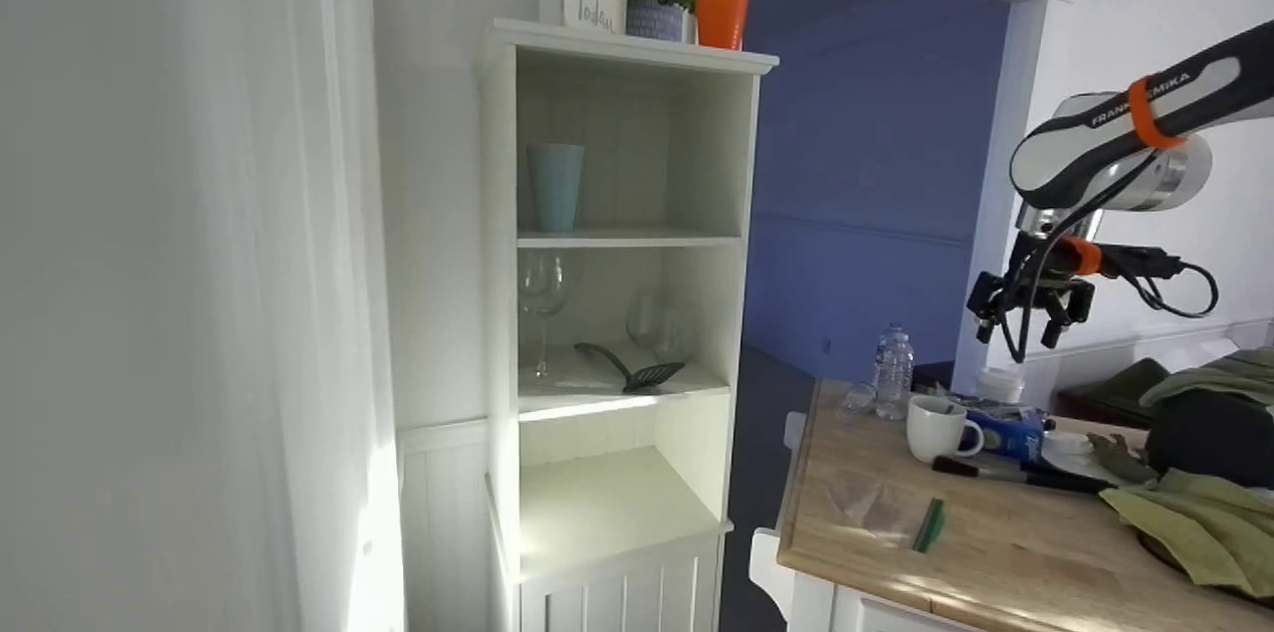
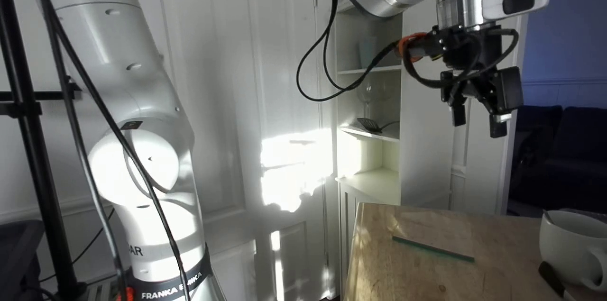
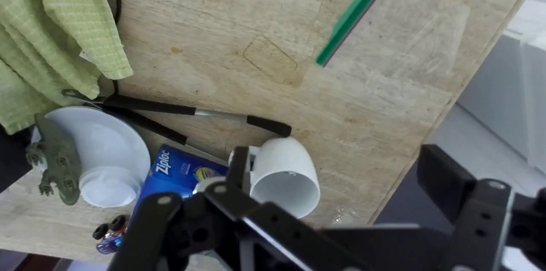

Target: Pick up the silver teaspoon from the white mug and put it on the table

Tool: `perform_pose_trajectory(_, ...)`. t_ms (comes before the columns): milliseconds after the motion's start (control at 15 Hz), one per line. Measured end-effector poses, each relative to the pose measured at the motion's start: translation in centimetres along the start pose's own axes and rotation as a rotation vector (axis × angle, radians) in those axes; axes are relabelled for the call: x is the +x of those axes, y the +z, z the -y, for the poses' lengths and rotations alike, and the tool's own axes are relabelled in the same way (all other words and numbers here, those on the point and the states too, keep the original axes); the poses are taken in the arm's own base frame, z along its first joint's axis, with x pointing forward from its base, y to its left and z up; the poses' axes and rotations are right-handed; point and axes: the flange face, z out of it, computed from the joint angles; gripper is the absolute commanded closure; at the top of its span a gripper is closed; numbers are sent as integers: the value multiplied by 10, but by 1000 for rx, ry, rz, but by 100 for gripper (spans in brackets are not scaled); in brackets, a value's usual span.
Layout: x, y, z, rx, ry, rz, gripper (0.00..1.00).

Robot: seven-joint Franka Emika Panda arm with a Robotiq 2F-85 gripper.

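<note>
The gripper is held above the table, its fingers wide apart. In the wrist view, the white mug is framed between them, toward nine o'clock; in an exterior view, apparently the silver teaspoon is noted at its rim, at their five o'clock.

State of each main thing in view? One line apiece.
Black gripper fingers: open, holding nothing.
Round white ceramic mug: upright.
Silver metal teaspoon: apparently in mug, tip at rim, mostly hidden.
Clear plastic zip bag, green-striped: lying flat.
Pale green fabric cloth: rumpled.
Tall pale-blue tapered cup: upright.
Black slotted turner: lying down.
</note>
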Motion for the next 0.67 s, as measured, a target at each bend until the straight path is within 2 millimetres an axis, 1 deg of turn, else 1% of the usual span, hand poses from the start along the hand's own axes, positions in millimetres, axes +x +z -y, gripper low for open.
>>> perform_pose_trajectory(267,29,39,7,-25,29,-37,0)
perform_pose_trajectory(467,48,68,12,-45,35,-30,0)
perform_pose_trajectory(667,60,89,12,-59,42,-9,0)
